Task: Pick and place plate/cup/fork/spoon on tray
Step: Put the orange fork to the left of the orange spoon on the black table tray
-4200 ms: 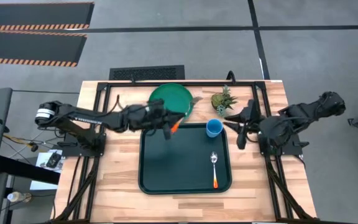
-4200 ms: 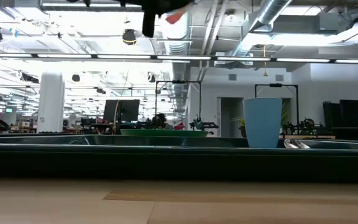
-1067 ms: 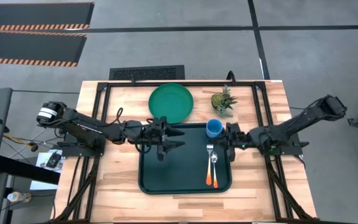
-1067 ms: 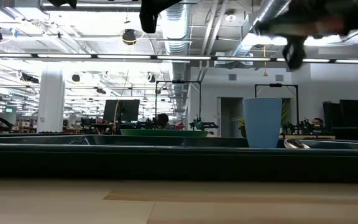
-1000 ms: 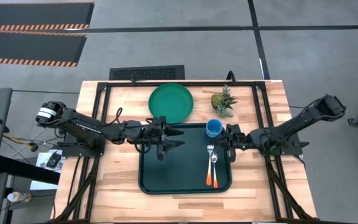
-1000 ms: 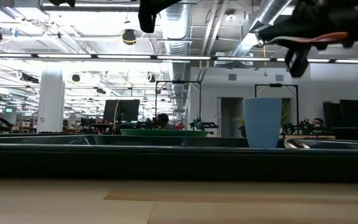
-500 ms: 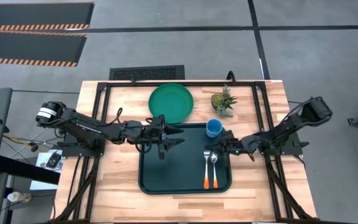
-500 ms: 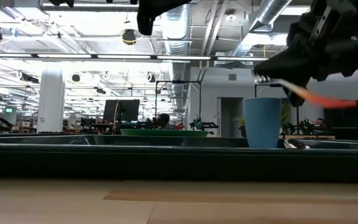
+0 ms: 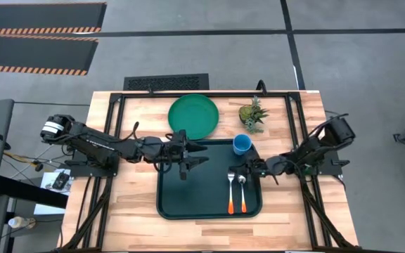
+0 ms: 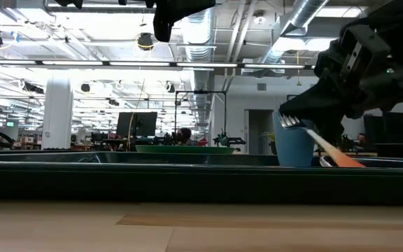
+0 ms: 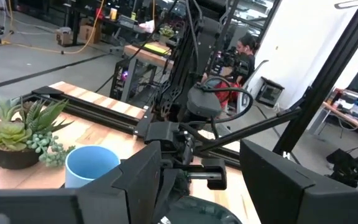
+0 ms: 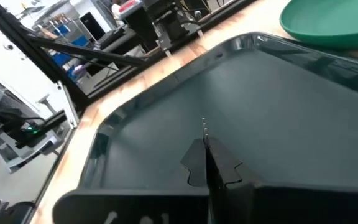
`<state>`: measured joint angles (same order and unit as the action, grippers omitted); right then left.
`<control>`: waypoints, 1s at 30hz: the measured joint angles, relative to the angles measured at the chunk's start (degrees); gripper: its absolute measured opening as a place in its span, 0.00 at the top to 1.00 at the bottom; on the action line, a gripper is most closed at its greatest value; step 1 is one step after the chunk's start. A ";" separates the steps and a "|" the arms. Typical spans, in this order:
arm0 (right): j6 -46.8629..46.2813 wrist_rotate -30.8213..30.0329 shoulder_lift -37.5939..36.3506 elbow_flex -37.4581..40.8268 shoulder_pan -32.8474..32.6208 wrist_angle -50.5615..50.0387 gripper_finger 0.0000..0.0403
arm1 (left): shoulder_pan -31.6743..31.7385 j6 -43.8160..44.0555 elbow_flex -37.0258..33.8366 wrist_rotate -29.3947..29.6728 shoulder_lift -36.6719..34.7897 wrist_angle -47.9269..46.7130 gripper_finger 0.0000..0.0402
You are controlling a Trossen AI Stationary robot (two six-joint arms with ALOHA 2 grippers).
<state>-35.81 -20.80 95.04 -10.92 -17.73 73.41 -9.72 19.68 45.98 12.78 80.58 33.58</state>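
Right gripper (image 9: 253,167), clamped on the orange-handled fork (image 9: 230,191), hovers over the dark rimmed tray (image 9: 188,197); left gripper (image 9: 197,156) waits, fingers apart.

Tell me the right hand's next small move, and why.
Probably ease down a little more, then open. The right hand holds the fork tilted over the tray. In the low view the orange handle end is low at the rim line and the tines are raised. It hangs beside the spoon, so a release should land it there. The left hand waits open over the tray's left part.
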 joint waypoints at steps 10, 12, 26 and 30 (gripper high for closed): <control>-1.30 1.49 -0.02 0.00 1.13 -3.01 0.97 | 0.07 0.00 0.00 0.11 0.00 -0.28 0.49; -1.80 1.49 -0.02 -0.01 1.13 -3.64 0.96 | 0.07 -0.02 0.00 0.17 0.00 -0.30 0.49; -1.27 1.46 -0.02 0.00 1.13 -5.50 0.82 | 0.07 -0.50 0.00 1.49 0.02 -0.30 0.49; -1.91 1.47 -0.02 0.00 1.13 -5.84 0.79 | 0.07 -0.50 0.00 1.57 0.02 -0.30 0.49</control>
<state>-37.73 -19.33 95.02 -10.92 -16.60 67.57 -9.65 19.18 45.98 14.35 80.60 33.28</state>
